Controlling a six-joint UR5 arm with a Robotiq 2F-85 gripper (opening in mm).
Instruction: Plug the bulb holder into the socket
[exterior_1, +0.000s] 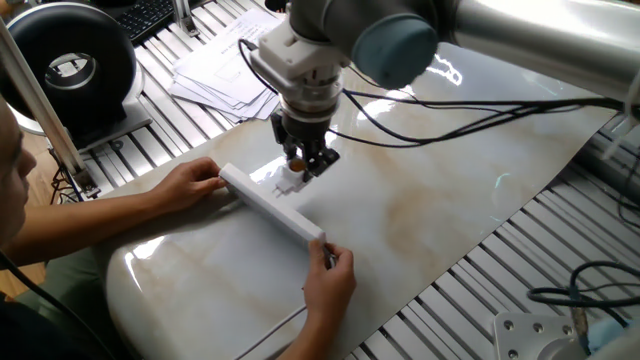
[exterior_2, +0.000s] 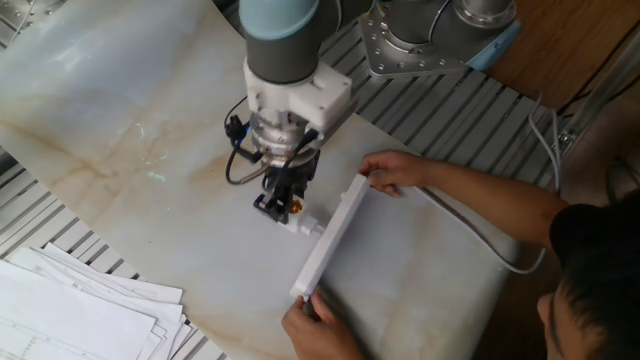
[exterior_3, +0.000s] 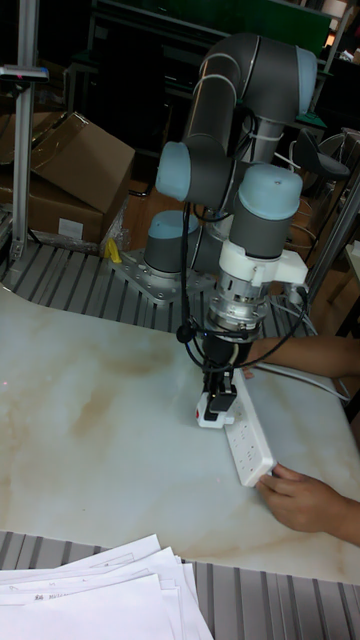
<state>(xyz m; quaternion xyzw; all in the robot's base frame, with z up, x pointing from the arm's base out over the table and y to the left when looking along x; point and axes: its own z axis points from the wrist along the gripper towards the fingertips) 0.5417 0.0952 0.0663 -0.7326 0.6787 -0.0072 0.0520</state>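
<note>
The bulb holder, a small white plug-in piece with an orange-copper opening, is pinched in my gripper, also seen as gripper and gripper. It is held just short of the side face of the socket, a long white power strip stood on its edge. In the tall fixed view the bulb holder is close in front of the outlet face of the socket. The prongs are still visible. Two human hands hold the socket at both ends.
One hand holds the far end of the strip and another hand holds the near end. A grey cable runs off toward the person. A stack of papers lies at the marble table's edge.
</note>
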